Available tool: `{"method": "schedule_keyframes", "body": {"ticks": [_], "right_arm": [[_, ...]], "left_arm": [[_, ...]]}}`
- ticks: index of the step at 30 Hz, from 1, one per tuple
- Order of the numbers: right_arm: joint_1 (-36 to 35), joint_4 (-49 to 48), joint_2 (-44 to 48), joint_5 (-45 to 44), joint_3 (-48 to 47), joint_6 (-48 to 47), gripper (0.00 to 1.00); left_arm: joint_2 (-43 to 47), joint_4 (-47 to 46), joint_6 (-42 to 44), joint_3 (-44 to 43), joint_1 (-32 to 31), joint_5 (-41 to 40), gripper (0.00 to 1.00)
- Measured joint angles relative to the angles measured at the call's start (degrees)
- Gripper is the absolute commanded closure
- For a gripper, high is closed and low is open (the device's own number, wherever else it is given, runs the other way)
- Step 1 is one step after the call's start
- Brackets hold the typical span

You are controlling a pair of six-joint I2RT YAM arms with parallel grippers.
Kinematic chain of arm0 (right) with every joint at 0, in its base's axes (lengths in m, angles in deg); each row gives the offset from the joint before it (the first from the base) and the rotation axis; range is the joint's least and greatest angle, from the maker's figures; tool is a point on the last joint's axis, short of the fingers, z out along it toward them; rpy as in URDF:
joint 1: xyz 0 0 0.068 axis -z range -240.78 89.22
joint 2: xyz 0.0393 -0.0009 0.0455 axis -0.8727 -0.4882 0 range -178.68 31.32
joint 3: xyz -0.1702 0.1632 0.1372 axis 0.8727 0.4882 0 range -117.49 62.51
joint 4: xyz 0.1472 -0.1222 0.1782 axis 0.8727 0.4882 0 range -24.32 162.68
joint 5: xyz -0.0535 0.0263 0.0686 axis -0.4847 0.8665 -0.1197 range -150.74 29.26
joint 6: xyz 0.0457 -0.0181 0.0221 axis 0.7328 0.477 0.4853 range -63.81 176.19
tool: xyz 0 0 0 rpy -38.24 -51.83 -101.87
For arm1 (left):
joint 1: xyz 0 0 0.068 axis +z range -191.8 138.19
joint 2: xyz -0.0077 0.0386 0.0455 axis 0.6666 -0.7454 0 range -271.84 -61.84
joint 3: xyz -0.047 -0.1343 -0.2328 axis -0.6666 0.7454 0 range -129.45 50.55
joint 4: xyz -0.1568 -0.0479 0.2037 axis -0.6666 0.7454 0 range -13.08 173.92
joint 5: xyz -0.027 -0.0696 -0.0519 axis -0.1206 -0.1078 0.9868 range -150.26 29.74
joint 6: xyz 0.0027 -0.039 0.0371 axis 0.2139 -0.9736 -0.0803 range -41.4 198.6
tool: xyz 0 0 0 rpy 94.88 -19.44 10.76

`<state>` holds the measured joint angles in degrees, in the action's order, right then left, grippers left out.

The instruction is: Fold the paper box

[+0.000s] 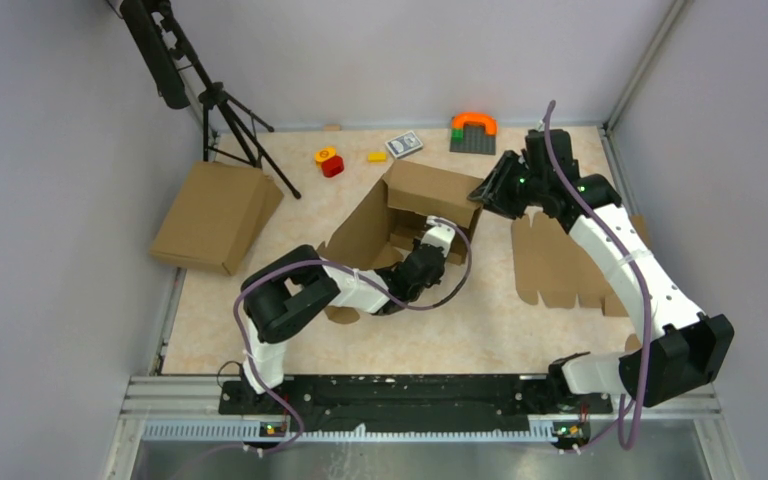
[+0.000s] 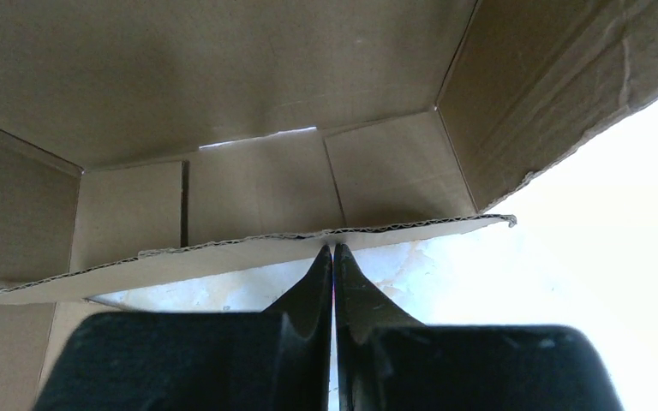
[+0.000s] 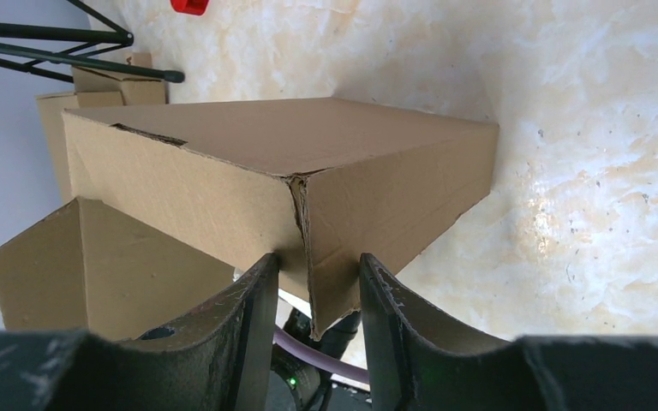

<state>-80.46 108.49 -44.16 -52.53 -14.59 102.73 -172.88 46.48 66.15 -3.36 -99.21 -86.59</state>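
The paper box [image 1: 415, 195] stands half-folded mid-table, its walls raised and a large flap leaning out to the left. My left gripper [image 1: 438, 238] reaches inside it. In the left wrist view that gripper [image 2: 333, 248] is shut and empty, its tips pressed against the corrugated edge of an inner flap [image 2: 223, 254]. My right gripper [image 1: 485, 190] is at the box's right corner. In the right wrist view its fingers [image 3: 319, 261] straddle that corner of the box [image 3: 223, 137], partly open, not closed on the cardboard.
A flat notched cardboard blank [image 1: 550, 262] lies right of the box, under the right arm. Another brown box [image 1: 215, 215] sits at the left wall beside a black tripod [image 1: 230, 120]. Small toy blocks [image 1: 329, 160], a card pack [image 1: 403, 145] and a grey plate with an orange arch [image 1: 473, 132] line the back.
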Motion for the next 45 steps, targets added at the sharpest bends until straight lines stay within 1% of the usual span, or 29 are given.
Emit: {"method": "schedule_keyframes", "body": {"ticks": [2,7,11,13,16,23,32,40,45], "right_arm": [[0.00,0.00,0.00,0.00,0.00,-0.13,0.59],[0.57,-0.17,0.00,-0.61,-0.04,-3.32,0.47],[2.19,-0.44,0.00,-0.83,-0.04,-6.67,0.34],[3.48,-1.66,0.00,-0.11,0.13,-8.17,0.28],[4.44,-4.24,0.00,1.86,1.16,-9.53,0.23],[4.48,-6.97,0.00,6.14,2.49,-11.39,0.07],[4.50,-8.94,-0.61,6.47,1.92,-12.15,0.05],[4.81,-10.43,-5.88,6.75,-1.33,-12.98,0.04],[4.92,-11.17,-7.96,9.31,-2.58,-13.03,0.04]], "left_arm": [[0.00,0.00,0.24,0.00,0.00,0.07,1.00],[0.00,-0.04,0.61,0.02,0.00,0.33,1.00],[0.00,-0.07,0.66,0.02,0.00,0.63,1.00],[0.00,-0.09,0.66,0.02,0.00,0.66,1.00],[0.00,-0.33,0.68,0.02,0.00,0.87,1.00],[0.00,-0.90,0.87,0.02,0.00,1.03,1.00],[0.00,-0.98,1.11,0.02,0.00,1.27,1.00],[0.00,-1.55,1.51,0.02,0.00,1.44,1.00],[0.00,-1.75,1.73,0.02,0.04,1.46,1.00]]}}
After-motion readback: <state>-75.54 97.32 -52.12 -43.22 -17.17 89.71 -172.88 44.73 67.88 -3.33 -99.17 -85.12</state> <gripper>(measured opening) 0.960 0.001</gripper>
